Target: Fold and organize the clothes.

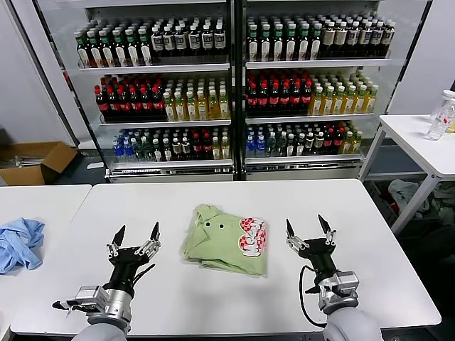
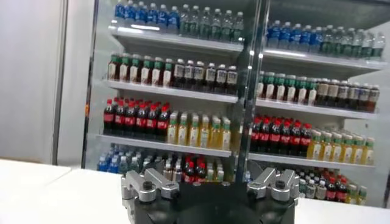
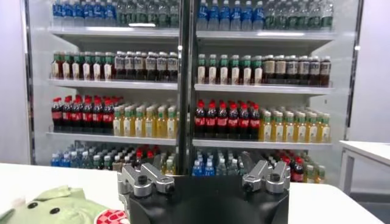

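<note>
The light green shirt (image 1: 224, 240) lies folded into a compact bundle on the white table (image 1: 213, 195), its dark buttons and red-and-white print facing up. In the right wrist view a corner of the shirt (image 3: 58, 207) shows low beside the gripper body. My left gripper (image 1: 136, 234) stands open to the shirt's left, fingers pointing up and away, holding nothing. My right gripper (image 1: 307, 226) stands open to the shirt's right, clear of the cloth, with nothing between its fingers.
A light blue cloth (image 1: 20, 241) lies crumpled on the neighbouring table at the far left. Drink coolers (image 1: 234, 85) full of bottles stand behind the table. A second white table (image 1: 419, 142) with bottles is at the right, and a cardboard box (image 1: 32, 162) sits on the floor.
</note>
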`<state>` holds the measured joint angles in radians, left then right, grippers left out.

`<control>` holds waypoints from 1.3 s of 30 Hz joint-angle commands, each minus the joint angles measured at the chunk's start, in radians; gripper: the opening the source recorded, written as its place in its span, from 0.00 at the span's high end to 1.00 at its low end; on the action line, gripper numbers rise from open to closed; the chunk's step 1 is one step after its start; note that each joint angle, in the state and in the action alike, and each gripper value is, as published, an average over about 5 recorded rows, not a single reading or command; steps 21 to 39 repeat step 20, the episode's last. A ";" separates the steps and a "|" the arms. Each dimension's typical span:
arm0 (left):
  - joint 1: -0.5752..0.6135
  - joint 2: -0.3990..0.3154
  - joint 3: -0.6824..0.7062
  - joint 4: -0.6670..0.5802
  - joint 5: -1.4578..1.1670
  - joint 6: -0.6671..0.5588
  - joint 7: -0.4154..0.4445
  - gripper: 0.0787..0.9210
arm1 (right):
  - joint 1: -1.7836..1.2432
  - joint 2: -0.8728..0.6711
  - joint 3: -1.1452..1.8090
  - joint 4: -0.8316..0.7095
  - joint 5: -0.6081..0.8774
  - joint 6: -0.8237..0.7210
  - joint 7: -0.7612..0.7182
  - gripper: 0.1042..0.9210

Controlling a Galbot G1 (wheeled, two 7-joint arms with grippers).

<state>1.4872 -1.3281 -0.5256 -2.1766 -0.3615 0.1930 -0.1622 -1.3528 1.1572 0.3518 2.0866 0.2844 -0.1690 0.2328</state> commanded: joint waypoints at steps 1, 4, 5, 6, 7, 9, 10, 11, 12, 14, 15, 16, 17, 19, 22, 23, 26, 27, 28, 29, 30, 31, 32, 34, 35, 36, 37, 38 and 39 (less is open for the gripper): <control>0.058 -0.005 -0.008 -0.040 0.083 -0.051 0.052 0.12 | -0.102 0.029 0.046 0.082 -0.061 0.024 -0.004 0.12; 0.074 -0.013 -0.009 -0.053 0.086 -0.055 0.059 0.12 | -0.108 0.023 0.051 0.097 -0.067 0.025 -0.011 0.12; 0.079 -0.016 -0.009 -0.058 0.088 -0.056 0.061 0.12 | -0.110 0.022 0.053 0.102 -0.069 0.026 -0.013 0.12; 0.083 -0.019 -0.009 -0.062 0.090 -0.057 0.064 0.12 | -0.112 0.022 0.055 0.106 -0.072 0.026 -0.014 0.12; 0.088 -0.022 -0.009 -0.065 0.092 -0.057 0.067 0.12 | -0.115 0.022 0.057 0.110 -0.075 0.027 -0.015 0.12; 0.096 -0.024 -0.010 -0.071 0.097 -0.058 0.073 0.12 | -0.120 0.023 0.060 0.114 -0.083 0.027 -0.015 0.12; 0.099 -0.025 -0.011 -0.073 0.100 -0.059 0.076 0.12 | -0.123 0.024 0.061 0.115 -0.085 0.027 -0.015 0.12; 0.102 -0.025 -0.013 -0.075 0.102 -0.061 0.079 0.12 | -0.127 0.024 0.062 0.118 -0.088 0.028 -0.014 0.12; 0.105 -0.025 -0.015 -0.077 0.105 -0.062 0.083 0.12 | -0.132 0.024 0.064 0.121 -0.089 0.029 -0.013 0.12; 0.109 -0.026 -0.019 -0.081 0.108 -0.063 0.087 0.12 | -0.142 0.024 0.068 0.130 -0.091 0.032 -0.010 0.12; 0.112 -0.026 -0.021 -0.083 0.109 -0.063 0.089 0.12 | -0.146 0.024 0.070 0.134 -0.091 0.033 -0.008 0.12; 0.114 -0.026 -0.024 -0.086 0.110 -0.063 0.090 0.12 | -0.149 0.024 0.072 0.137 -0.090 0.034 -0.006 0.12; 0.116 -0.027 -0.025 -0.088 0.110 -0.063 0.091 0.12 | -0.152 0.024 0.073 0.139 -0.091 0.034 -0.005 0.12; 0.120 -0.029 -0.028 -0.092 0.111 -0.062 0.092 0.12 | -0.155 0.025 0.075 0.142 -0.093 0.034 -0.003 0.12; 0.121 -0.029 -0.029 -0.093 0.112 -0.062 0.092 0.12 | -0.156 0.025 0.075 0.144 -0.094 0.034 -0.003 0.12; 0.121 -0.029 -0.029 -0.093 0.112 -0.062 0.092 0.12 | -0.156 0.025 0.075 0.144 -0.094 0.034 -0.003 0.12; 0.121 -0.029 -0.029 -0.093 0.112 -0.062 0.092 0.12 | -0.156 0.025 0.075 0.144 -0.094 0.034 -0.003 0.12; 0.121 -0.029 -0.029 -0.093 0.112 -0.062 0.092 0.12 | -0.156 0.025 0.075 0.144 -0.094 0.034 -0.003 0.12; 0.121 -0.029 -0.029 -0.093 0.112 -0.062 0.092 0.12 | -0.156 0.025 0.075 0.144 -0.094 0.034 -0.003 0.12; 0.121 -0.029 -0.029 -0.093 0.112 -0.062 0.092 0.12 | -0.156 0.025 0.075 0.144 -0.094 0.034 -0.003 0.12; 0.121 -0.029 -0.029 -0.093 0.112 -0.062 0.092 0.12 | -0.156 0.025 0.075 0.144 -0.094 0.034 -0.003 0.12; 0.121 -0.029 -0.029 -0.093 0.112 -0.062 0.092 0.12 | -0.156 0.025 0.075 0.144 -0.094 0.034 -0.003 0.12; 0.121 -0.029 -0.029 -0.093 0.112 -0.062 0.092 0.12 | -0.156 0.025 0.075 0.144 -0.094 0.034 -0.003 0.12; 0.121 -0.029 -0.029 -0.093 0.112 -0.062 0.092 0.12 | -0.156 0.025 0.075 0.144 -0.094 0.034 -0.003 0.12; 0.121 -0.029 -0.029 -0.093 0.112 -0.062 0.092 0.12 | -0.156 0.025 0.075 0.144 -0.094 0.034 -0.003 0.12; 0.121 -0.029 -0.029 -0.093 0.112 -0.062 0.092 0.12 | -0.156 0.025 0.075 0.144 -0.094 0.034 -0.003 0.12; 0.121 -0.029 -0.029 -0.093 0.112 -0.062 0.092 0.12 | -0.156 0.025 0.075 0.144 -0.094 0.034 -0.003 0.12; 0.121 -0.029 -0.029 -0.093 0.112 -0.062 0.092 0.12 | -0.156 0.025 0.075 0.144 -0.094 0.034 -0.003 0.12; 0.121 -0.029 -0.029 -0.093 0.112 -0.062 0.092 0.12 | -0.156 0.025 0.075 0.144 -0.094 0.034 -0.003 0.12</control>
